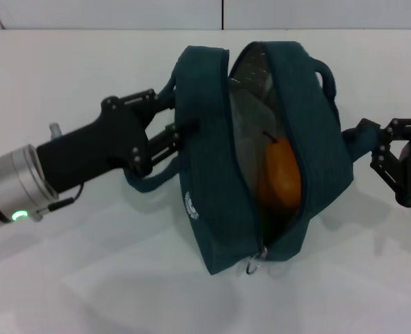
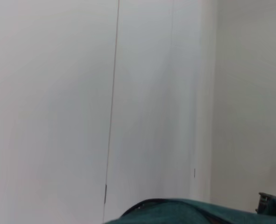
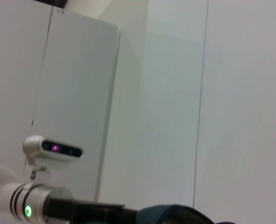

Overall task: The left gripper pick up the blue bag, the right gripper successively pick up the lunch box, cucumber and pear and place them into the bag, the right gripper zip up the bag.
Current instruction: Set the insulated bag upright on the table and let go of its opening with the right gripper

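The left claw (image 1: 181,132) comes in from the left over the white desk (image 1: 87,278) and is opening at a strap of the blue bag (image 1: 205,209) at the bag's left edge. The bag sits mid-desk, its top unzipped and gaping, and the pear (image 1: 281,174) lies inside against the right wall. Bare desk surface lies in front of it. The right claw (image 1: 372,142) sits just beside the bag's right edge; its fingers are clamped on the bag's right handle.
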Robot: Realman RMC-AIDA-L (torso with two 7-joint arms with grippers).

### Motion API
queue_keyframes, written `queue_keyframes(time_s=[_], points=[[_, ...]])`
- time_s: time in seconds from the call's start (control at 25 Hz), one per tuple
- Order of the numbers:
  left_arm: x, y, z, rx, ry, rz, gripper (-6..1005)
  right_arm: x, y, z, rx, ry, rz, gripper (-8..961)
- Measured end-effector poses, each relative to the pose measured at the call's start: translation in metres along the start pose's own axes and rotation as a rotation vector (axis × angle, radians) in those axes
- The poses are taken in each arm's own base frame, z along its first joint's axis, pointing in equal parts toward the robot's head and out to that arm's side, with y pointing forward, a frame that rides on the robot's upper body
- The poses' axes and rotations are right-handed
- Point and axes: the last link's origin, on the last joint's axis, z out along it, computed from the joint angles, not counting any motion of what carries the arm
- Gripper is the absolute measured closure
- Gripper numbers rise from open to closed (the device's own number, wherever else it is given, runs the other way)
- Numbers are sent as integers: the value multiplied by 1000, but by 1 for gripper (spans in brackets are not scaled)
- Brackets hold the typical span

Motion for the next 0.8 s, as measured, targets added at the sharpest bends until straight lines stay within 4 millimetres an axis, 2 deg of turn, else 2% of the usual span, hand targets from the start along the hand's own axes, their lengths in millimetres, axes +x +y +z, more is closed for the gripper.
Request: queue_keyframes(time_s=[0.2, 0.56, 0.8], points=[[-6, 6, 1, -13, 0, 10, 575, 2, -2, 3, 4, 7, 41, 863], [-14, 16, 5, -26, 18, 40, 575, 7, 3, 2, 7, 14, 127, 846], [-16, 16, 13, -22, 31, 34, 576, 8, 2, -6, 28, 28, 158, 834]])
